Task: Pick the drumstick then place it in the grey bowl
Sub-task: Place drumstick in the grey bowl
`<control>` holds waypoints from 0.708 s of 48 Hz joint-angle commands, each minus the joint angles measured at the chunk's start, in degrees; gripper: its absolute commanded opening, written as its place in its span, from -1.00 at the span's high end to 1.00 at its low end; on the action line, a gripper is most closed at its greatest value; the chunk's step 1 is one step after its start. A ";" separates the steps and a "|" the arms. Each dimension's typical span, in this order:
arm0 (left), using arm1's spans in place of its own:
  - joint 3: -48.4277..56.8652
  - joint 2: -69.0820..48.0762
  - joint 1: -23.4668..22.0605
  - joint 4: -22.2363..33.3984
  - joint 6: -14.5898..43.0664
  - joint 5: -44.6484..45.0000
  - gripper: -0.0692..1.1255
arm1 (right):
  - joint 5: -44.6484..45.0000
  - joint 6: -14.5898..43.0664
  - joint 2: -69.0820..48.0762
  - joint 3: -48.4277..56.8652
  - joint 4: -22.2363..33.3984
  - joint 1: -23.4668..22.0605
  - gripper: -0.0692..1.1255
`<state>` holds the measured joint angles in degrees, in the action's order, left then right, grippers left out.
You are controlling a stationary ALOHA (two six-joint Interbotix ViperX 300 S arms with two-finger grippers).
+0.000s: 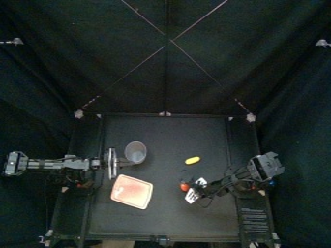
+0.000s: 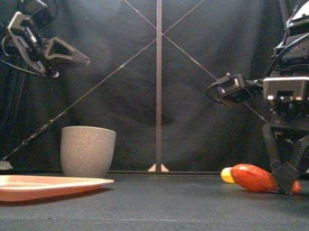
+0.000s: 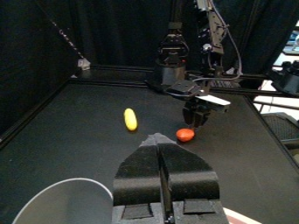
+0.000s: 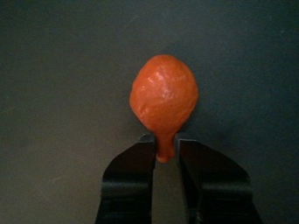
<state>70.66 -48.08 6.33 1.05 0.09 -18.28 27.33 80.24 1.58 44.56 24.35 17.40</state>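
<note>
Orange-red and a little rough on its skin, the drumstick point(image 4: 166, 90) has a fat, egg-like body that narrows to a thin stem of the same colour. In the right wrist view, the right gripper point(image 4: 167, 153) has this stem between its two jaws, which are closed tightly on it, and the fat end points away from the gripper. From the front, the drumstick point(image 2: 254, 177) is low at the black table point(image 1: 168, 131) and slightly tilted. Its stem end is at the jaws, but I cannot tell if its body touches the surface.

Taking the grey cup point(image 1: 135, 152) as the landmark, the drumstick point(image 1: 200, 180) is well apart from it, to the right and nearer to the front edge of the table. The cup stands upright, and nothing can be seen inside it from above.

A small yellow toy point(image 1: 193, 160) lies to the right of the cup, between the cup and the drumstick but a little further back. A flat pink tray point(image 1: 134, 191) lies just in front of the cup. The left gripper point(image 3: 163, 150) is raised well above the cup's rim, off to the left. Its jaws are pressed together and there is nothing between them.
</note>
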 commanded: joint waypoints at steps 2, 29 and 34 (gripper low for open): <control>-0.79 0.26 0.18 0.09 0.00 -0.53 0.90 | 0.09 -0.35 -1.41 -1.67 0.97 -0.88 0.24; -0.70 0.26 0.00 -0.44 0.09 -3.16 0.90 | -17.84 -0.26 -3.78 -19.51 35.60 -24.08 0.25; -0.62 0.26 0.00 -0.97 0.09 -3.16 0.90 | -26.89 -0.26 0.18 -22.68 35.77 -27.25 0.24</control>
<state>70.66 -47.99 6.33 0.53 0.09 -20.92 6.24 80.07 0.88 25.22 59.77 -8.00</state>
